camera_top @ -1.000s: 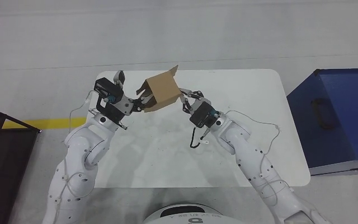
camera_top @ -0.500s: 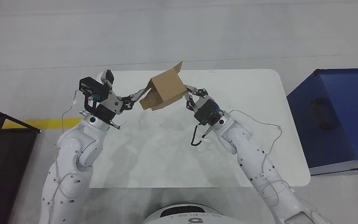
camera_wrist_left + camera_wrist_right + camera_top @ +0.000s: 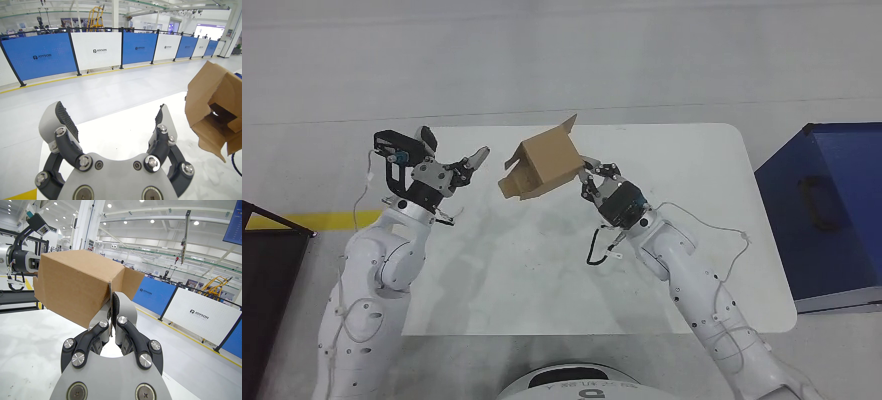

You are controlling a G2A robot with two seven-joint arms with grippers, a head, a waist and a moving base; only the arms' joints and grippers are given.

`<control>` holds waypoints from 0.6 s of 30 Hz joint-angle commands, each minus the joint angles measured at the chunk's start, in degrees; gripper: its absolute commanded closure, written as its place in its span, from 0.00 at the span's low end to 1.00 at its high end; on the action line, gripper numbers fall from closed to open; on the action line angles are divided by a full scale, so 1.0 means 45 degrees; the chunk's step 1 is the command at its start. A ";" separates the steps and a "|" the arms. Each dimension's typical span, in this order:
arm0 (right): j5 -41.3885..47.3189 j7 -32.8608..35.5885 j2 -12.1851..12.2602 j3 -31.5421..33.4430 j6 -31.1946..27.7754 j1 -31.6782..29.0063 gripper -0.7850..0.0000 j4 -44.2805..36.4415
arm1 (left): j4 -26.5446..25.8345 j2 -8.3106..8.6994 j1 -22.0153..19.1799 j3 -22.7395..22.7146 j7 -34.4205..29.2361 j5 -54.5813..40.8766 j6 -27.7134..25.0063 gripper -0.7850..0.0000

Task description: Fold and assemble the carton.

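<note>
A brown cardboard carton [image 3: 545, 165] hangs above the far middle of the white table [image 3: 542, 270], its flaps loose and one end standing open [image 3: 219, 117]. My right gripper [image 3: 587, 172] is shut on the carton's edge, the cardboard wall pinched between its pads [image 3: 116, 302]; the carton [image 3: 75, 289] looms just beyond them. To the carton's left my left gripper [image 3: 474, 163] is open and holds nothing; its fingertips [image 3: 162, 117] are apart from the carton, a short gap between them.
A dark blue bin [image 3: 827, 215] stands off the table's right side. A black frame [image 3: 267, 270] sits on the floor to the left beside a yellow floor line [image 3: 322, 218]. Blue and white barrier panels [image 3: 98, 51] line the hall behind.
My left gripper drew back from the carton to the left, open. The right gripper carried the carton slightly to the right.
</note>
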 commanded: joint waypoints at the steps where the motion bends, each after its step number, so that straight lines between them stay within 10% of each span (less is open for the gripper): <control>1: -0.0147 0.0016 0.0012 0.0021 0.0124 -0.0055 1.00 -0.0042 | -0.0105 -0.0021 -0.0057 0.0350 -0.0094 0.0175 -0.0056 0.00; 18: -0.0818 -0.0163 0.0094 -0.0010 0.0478 -0.0615 1.00 -0.0661 | -0.0277 -0.0040 -0.0515 0.1323 -0.1522 0.0620 -0.0530 0.00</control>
